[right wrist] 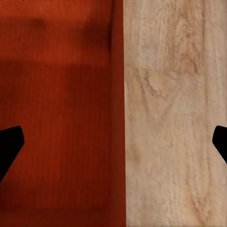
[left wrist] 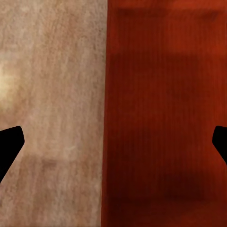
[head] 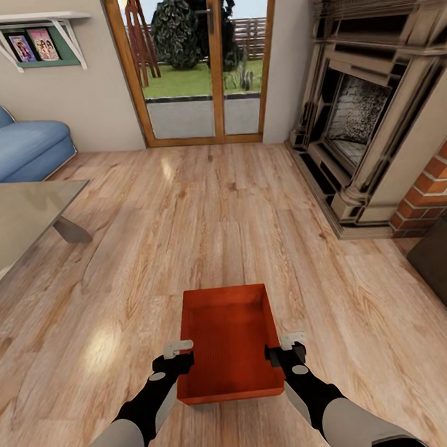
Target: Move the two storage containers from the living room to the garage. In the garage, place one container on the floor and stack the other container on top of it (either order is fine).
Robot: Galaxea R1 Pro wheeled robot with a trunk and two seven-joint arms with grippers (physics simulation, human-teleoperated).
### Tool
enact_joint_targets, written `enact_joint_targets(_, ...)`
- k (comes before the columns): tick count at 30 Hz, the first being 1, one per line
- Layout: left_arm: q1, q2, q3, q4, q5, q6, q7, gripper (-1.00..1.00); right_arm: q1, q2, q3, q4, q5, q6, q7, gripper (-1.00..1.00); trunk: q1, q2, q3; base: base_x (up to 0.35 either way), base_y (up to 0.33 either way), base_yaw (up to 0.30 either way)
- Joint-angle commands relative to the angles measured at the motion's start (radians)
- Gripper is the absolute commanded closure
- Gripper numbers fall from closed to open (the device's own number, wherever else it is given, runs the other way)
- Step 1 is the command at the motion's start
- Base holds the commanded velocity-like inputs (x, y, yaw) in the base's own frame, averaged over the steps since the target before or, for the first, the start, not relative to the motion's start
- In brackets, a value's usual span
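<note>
Orange-red storage container [head: 229,342] sits on the living room wood-plank floor [head: 184,232], between both grippers. Left gripper [head: 177,349] and right gripper [head: 289,342] straddle its side walls, jaws spread wide apart. No legible writing; shelf pictures [head: 33,46] too small.

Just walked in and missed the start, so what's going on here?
A two-armed robot is in the living room, over one orange-red storage container on the wood-plank floor. Its left claw is at the bin's left wall and its right claw at the right wall. In both wrist views the fingers are spread, one on each side of a wall, so nothing is clamped yet. The bin is empty.
</note>
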Motion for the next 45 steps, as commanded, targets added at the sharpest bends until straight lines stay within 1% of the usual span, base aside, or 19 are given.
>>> enact_joint_targets(1, 0.0, -0.001, 0.002, 0.0, -0.001, 0.0, 0.002, -1.0, 0.0, 0.0, 0.006, 0.001, 0.008, 0.0, -0.009, -1.0, 0.0, 0.0, -0.001, 0.0, 0.0, 0.0)
enact_joint_targets(5, 0.0, -0.001, 0.002, 0.0, -0.001, 0.001, 0.002, -1.0, 0.0, 0.0, 0.006, 0.001, 0.008, -0.001, -0.009, -1.0, 0.0, 0.0, -0.001, 0.0, 0.0, 0.0)
enact_joint_targets(12, 0.0, -0.001, 0.002, 0.0, -0.002, 0.0, 0.002, -1.0, -0.001, 0.0, 0.006, 0.001, 0.008, -0.017, -0.009, -1.0, 0.027, -0.049, -0.023, 0.0, 0.0, 0.0)
enact_joint_targets(27, 0.0, 0.001, 0.002, -0.002, -0.003, -0.001, 0.002, -1.0, 0.0, 0.0, 0.007, 0.001, 0.006, -0.015, -0.01, -1.0, 0.084, -0.154, -0.07, 0.0, 0.0, 0.0)
enact_joint_targets(37, 0.0, 0.001, 0.001, -0.002, -0.003, -0.001, 0.002, -1.0, -0.001, 0.0, 0.008, 0.001, 0.007, -0.017, -0.01, -1.0, 0.084, -0.154, -0.07, 0.0, 0.0, 0.0)
enact_joint_targets(42, 0.0, 0.001, 0.0, -0.002, -0.003, -0.001, 0.002, -1.0, -0.001, -0.002, 0.008, 0.001, 0.006, -0.017, -0.01, -1.0, 0.103, -0.189, -0.085, 0.0, 0.0, 0.0)
enact_joint_targets(45, 0.0, 0.001, 0.0, -0.002, -0.005, 0.0, 0.002, -1.0, 0.0, -0.003, 0.008, 0.001, 0.006, -0.017, -0.01, -1.0, 0.103, -0.189, -0.085, 0.0, 0.0, 0.0)
